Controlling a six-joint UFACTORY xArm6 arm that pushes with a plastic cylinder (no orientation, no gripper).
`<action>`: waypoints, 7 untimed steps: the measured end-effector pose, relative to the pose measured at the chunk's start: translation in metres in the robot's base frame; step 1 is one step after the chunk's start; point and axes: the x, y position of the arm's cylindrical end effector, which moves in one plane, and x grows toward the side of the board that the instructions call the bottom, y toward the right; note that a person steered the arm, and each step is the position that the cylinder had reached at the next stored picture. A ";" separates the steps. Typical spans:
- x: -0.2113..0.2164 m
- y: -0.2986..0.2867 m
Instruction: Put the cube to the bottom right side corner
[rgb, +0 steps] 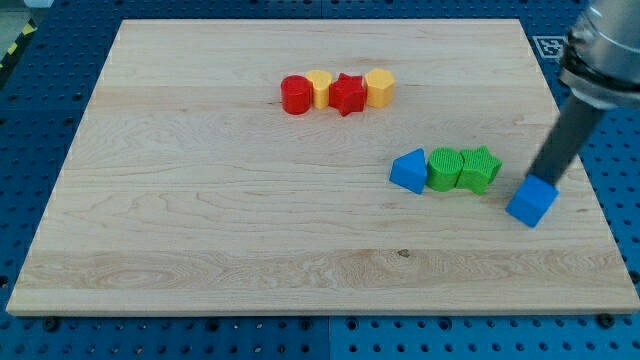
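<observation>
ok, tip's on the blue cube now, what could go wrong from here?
1. My tip meets the blue cube at its top edge, near a corner, so the cube may rotate and slip aside.
2. The cube sits close to the board's right edge; a drifting push might send it off.

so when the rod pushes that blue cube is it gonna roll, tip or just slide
Most likely the blue cube slides: it sits flat on the smooth wooden board and looks squat, so tipping seems unlikely. It may twist, since my tip meets it at its upper right edge, apparently off-centre. It looks like small, rigid plastic, so probably light.
</observation>
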 end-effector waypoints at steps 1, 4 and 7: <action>-0.011 0.002; 0.001 -0.034; 0.025 -0.051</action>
